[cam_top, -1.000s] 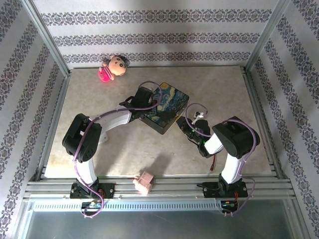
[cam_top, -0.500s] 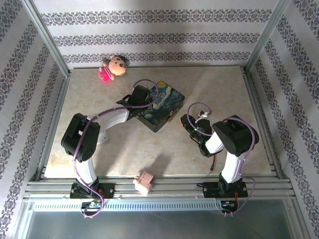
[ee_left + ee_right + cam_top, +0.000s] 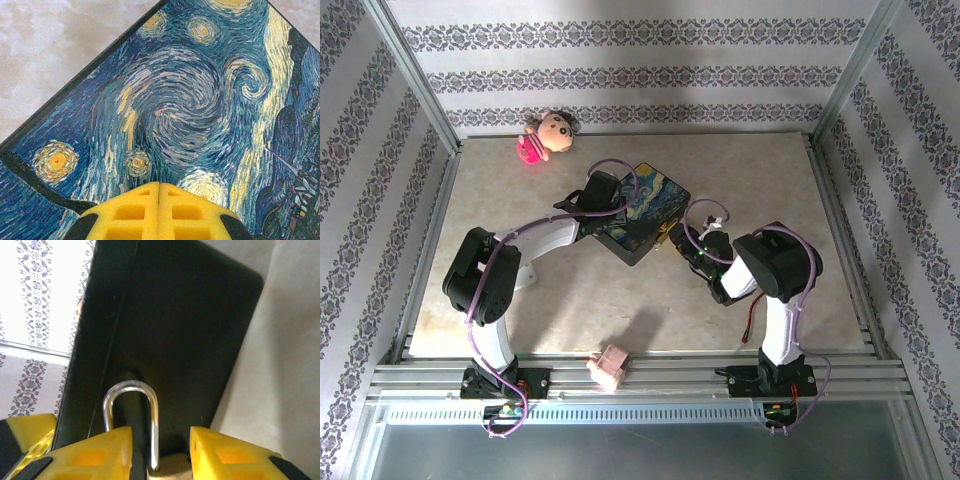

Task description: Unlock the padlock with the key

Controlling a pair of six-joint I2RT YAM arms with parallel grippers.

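The dark-blue starry-night box lies mid-table. My left gripper rests shut on its lid, yellow fingertips together over the painted swirls. My right gripper is at the box's near-right side. In the right wrist view the box's dark side faces me and the padlock hangs from it, silvery shackle upright. Its brass body sits low between my right gripper's parted jaws, which stand open around it. The left finger covers one shackle leg. The key is out of view.
A pink doll lies at the table's back left. A small pink block sits on the near rail between the arm bases. Aluminium posts and patterned walls enclose the table.
The right gripper moved closer to the box's near-right side with jaws wider. The box shifted slightly left under the left gripper.
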